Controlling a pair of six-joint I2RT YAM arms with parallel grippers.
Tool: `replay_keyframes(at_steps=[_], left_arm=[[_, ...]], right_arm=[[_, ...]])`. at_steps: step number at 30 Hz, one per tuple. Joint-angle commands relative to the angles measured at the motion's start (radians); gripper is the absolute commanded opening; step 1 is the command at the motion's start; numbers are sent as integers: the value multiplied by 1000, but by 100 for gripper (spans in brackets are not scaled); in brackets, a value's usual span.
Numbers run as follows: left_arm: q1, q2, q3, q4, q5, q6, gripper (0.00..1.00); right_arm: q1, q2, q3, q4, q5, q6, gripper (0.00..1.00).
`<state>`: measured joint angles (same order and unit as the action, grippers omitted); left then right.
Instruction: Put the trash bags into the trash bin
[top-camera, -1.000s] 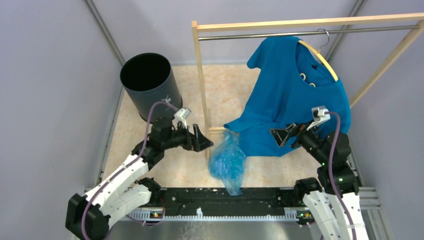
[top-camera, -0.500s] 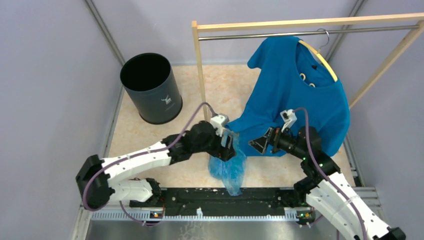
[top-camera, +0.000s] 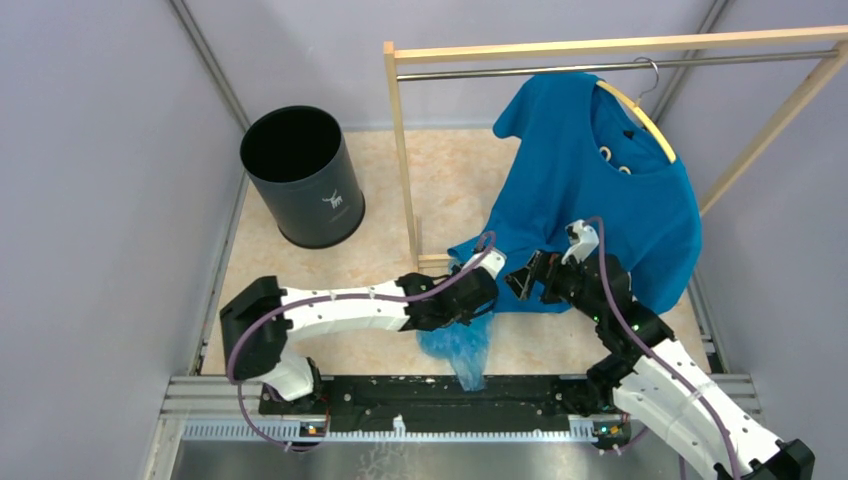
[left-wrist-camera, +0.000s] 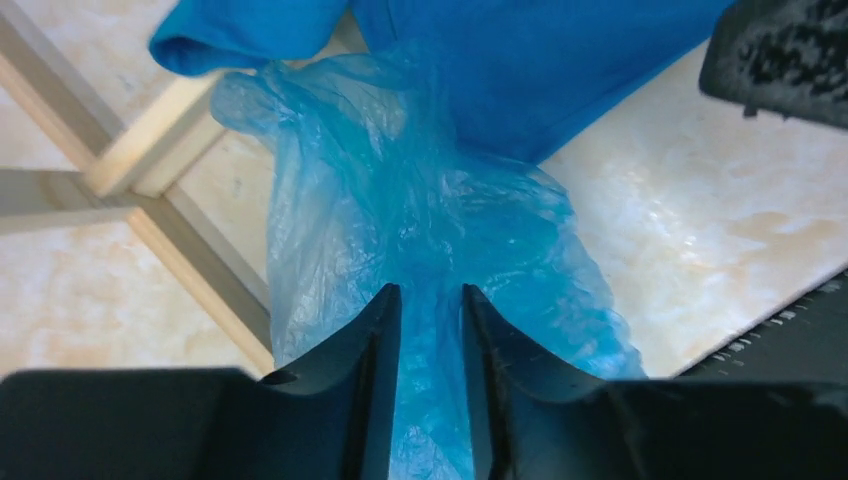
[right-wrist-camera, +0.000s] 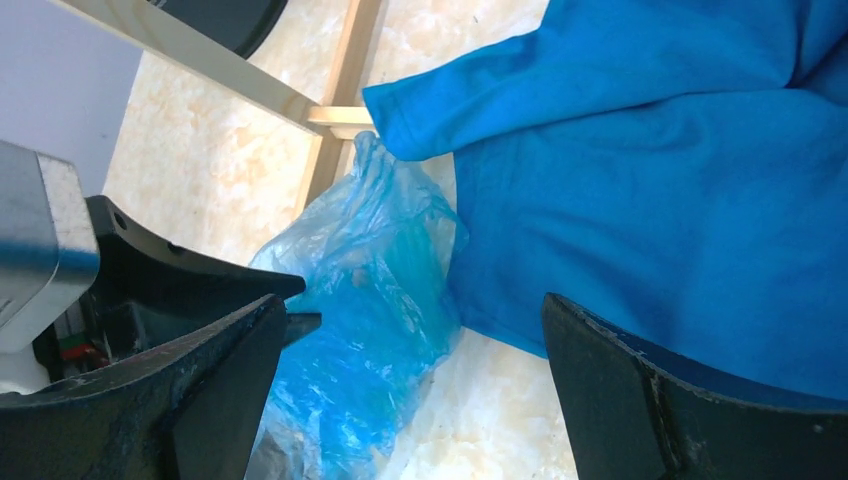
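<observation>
The trash bags (top-camera: 460, 345) are a crumpled, translucent light-blue bundle on the floor, just under the hem of a hanging blue T-shirt (top-camera: 590, 190). My left gripper (top-camera: 478, 300) reaches across from the left. In the left wrist view its jaws (left-wrist-camera: 430, 295) stand close together still closing around a fold of the bag (left-wrist-camera: 400, 200). My right gripper (top-camera: 522, 278) hovers open just right of the bag, against the shirt. Its fingers (right-wrist-camera: 415, 305) are spread wide over the bag (right-wrist-camera: 370, 300) and floor. The black trash bin (top-camera: 300, 175) stands upright at the back left, its mouth open.
A wooden clothes rack post (top-camera: 403, 150) and its base bar (top-camera: 432, 261) stand directly behind the bag, between it and the bin. The T-shirt hangs on a hanger from the metal rail (top-camera: 600, 68). A black rail (top-camera: 400, 395) runs along the near edge. Walls close in on both sides.
My left arm has swung right from near the bin to the bag, and its jaws are closing onto it. My right gripper has moved left and down toward the bag, staying open.
</observation>
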<state>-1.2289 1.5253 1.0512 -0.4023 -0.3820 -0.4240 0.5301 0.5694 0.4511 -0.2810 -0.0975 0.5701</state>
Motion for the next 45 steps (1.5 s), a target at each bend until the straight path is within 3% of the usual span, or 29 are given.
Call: replay_keyframes(at_steps=[1,4,8,12,19,22,30,36,40,45], left_arm=[[-20,67,109,-173,-232,-25,26],[-18,7,80,-190,-273,-31,14],[3,-141,4,-174,-260,-43,9],[78,-306,-102,-150,-204,-54,0],[344,-624,-292,-103,-27,-41,0],[385,-723,-338,-91,-12,-69,0],[408,-830,-384,-127,-39,-136,0],[407,-920,-397,-130,-49,-172,0],[408,-971,-441,-31,72,-139,0],[408,-918,-440,47,265,-137,0]], right_arm=[[8,-3,-17,-5,26,-1,99],[8,41,-24,8,-26,-10,99],[37,134,-24,59,-124,-19,99],[170,218,0,111,-59,-4,99],[318,367,40,243,-12,90,99],[324,399,25,339,-36,157,99],[333,383,-27,518,-87,305,99],[367,429,-24,578,-75,326,99],[442,562,44,657,-87,317,98],[559,780,237,645,-10,243,87]])
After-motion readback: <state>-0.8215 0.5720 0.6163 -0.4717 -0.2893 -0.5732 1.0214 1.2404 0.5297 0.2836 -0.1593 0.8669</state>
